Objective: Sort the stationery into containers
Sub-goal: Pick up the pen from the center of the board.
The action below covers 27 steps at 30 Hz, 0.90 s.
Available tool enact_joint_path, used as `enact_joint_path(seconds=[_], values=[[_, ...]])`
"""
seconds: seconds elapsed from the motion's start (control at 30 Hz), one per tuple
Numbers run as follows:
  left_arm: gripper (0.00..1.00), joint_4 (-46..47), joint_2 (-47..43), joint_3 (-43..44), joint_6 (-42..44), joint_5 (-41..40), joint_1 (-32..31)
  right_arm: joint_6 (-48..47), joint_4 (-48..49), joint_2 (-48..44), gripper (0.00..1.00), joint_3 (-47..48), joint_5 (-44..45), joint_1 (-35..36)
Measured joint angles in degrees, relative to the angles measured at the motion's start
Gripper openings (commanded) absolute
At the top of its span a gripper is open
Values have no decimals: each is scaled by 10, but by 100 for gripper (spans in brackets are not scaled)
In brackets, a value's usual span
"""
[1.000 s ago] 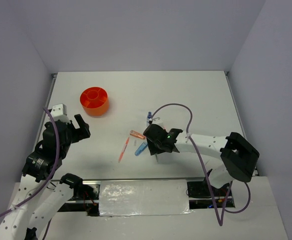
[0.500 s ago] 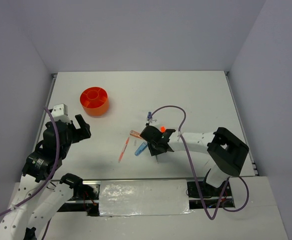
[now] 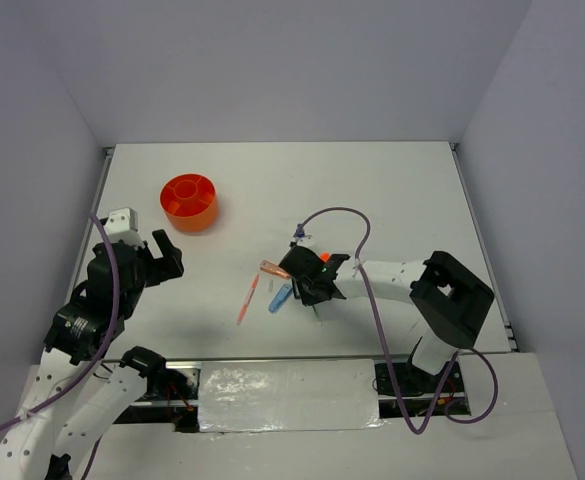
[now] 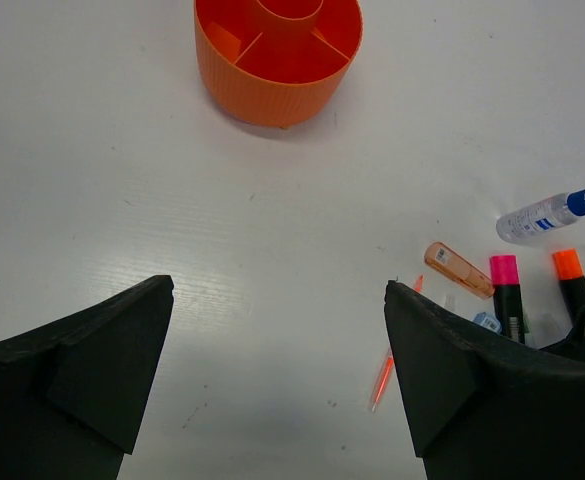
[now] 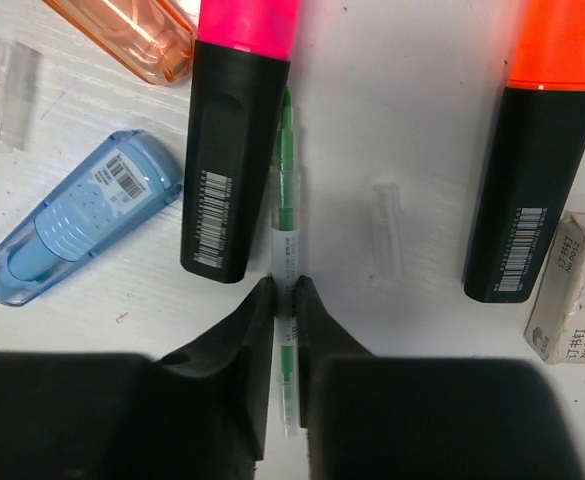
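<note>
pinching the thin green pen (image 5: 286,215), the right gripper (image 5: 284,292) has its fingers nearly together w/ only the pen's barrel between them, gripping near the lower end, not mid-length. pen lies flat on the table, touching the right side of the pink highlighter (image 5: 234,150). orange highlighter (image 5: 532,170) is well right of the pink one, white staple box (image 5: 567,290) further right again, blue item (image 5: 82,215) just left. pen looks v. light, thin, smooth hard plastic, so prob. apt to swivel or slip in an off-centre grip; a hold nearer the middle would be steadier. left gripper (image 4: 277,300) hangs wide open, holding nothing. orange cup (image 4: 272,75) sits well apart from the pink highlighter.
</note>
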Motion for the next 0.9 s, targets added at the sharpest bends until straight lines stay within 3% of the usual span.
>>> enact_joint_path(seconds=[0.13,0.17,0.47,0.77,0.9], values=[[99,0,-1,0,0,0,-2,-1,1,2,6,2,0,0],[99,0,-2,0,0,0,-2,0,1,2,0,2,0,0],[99,1,-4,0,2,8,-5,37,-12,-33,0,-15,8,1],[97,45,88,12,-28,101,-23,68,-94,-366,0,18,57,26],[93,90,178,-1,-78,82,-131,69,-144,-434,0,33,72,26]])
